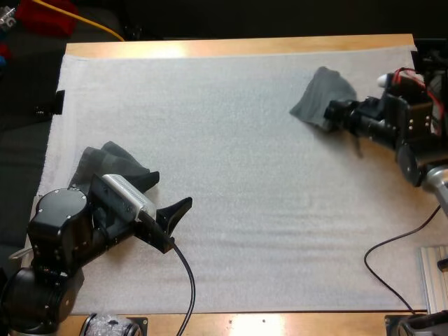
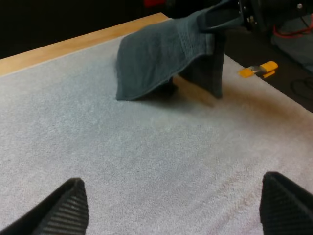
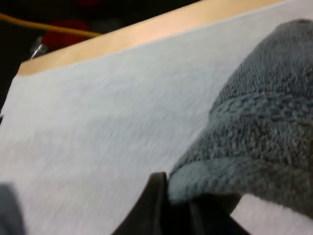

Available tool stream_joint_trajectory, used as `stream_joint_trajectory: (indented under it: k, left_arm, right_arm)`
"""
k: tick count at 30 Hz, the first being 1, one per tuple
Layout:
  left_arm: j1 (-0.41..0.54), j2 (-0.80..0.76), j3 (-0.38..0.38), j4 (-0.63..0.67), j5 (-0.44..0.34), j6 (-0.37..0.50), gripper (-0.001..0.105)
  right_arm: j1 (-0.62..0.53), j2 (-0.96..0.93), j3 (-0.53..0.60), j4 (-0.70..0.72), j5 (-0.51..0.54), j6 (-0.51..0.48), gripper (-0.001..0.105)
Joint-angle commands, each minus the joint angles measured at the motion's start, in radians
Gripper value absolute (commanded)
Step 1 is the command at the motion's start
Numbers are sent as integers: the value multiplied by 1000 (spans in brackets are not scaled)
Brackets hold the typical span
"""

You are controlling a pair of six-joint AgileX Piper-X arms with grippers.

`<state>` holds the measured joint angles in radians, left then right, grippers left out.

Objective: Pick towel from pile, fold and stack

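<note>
The right tool [image 1: 329,114] clenched a towel [image 1: 318,92], its hem touching the mat [image 1: 231,140] at the far right. The left tool [image 1: 171,225] stood released over the mat, beside a crumpled towel [image 1: 112,164] at left.

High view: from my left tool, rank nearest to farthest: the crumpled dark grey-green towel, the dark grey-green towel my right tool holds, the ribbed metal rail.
1. Crumpled dark grey-green towel, left side, right beside the left tool.
2. Held dark grey-green towel, far right side, in the right tool.
3. Ribbed metal rail, near right corner.
</note>
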<state>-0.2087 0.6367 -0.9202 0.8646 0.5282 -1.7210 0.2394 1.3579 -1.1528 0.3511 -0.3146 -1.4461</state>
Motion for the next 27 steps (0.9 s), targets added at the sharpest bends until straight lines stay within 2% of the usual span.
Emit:
stream_joint_trajectory:
  k: [1, 12, 18, 27]
  left_arm:
    - [-4, -1, -8, -3, 8, -9, 70]
    - [-4, -1, -8, -3, 8, -9, 70]
    - [-4, -1, -8, 10, 8, -9, 70]
    - [-4, -1, -8, 195, 6, 13, 70]
  right_arm:
    - [21, -19, -8, 22, 6, -17, 2]
    - [248, -64, -8, 159, 53, -21, 2]
    - [407, -64, -8, 214, 204, -49, 2]
    - [596, -62, -8, 214, 273, -46, 2]
